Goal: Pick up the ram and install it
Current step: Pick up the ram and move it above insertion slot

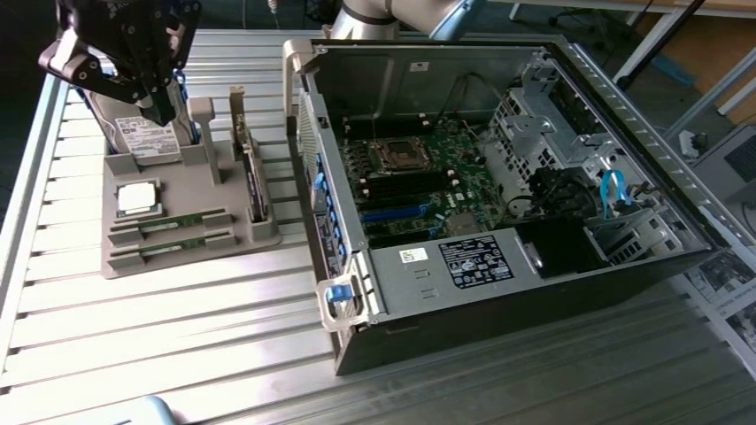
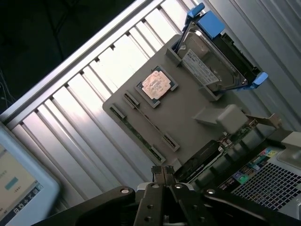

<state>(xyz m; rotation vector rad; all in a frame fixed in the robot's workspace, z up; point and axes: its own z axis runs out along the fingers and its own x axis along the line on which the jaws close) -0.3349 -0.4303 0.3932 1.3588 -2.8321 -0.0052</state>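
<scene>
Label print on the hard drive (image 1: 148, 140) and on the sticker (image 1: 475, 263) inside the open PC case (image 1: 396, 288) cannot be read. Fingers (image 2: 158, 175) are pressed together, nothing gripped. They are positioned over the ram-stick end of the grey holder (image 1: 195, 199). One ram stick (image 1: 175, 222) and the other ram stick (image 1: 177, 247) are seated side by side in slots at that end, just beside the processor (image 1: 136, 197) and well below the fingers.

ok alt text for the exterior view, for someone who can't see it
The arm's gripper, fingers shut and empty, hangs over a grey holder where two ram sticks lie in their slots beside a processor and a hard drive. At the exterior view's right sits an open computer case, its motherboard exposed.
</scene>
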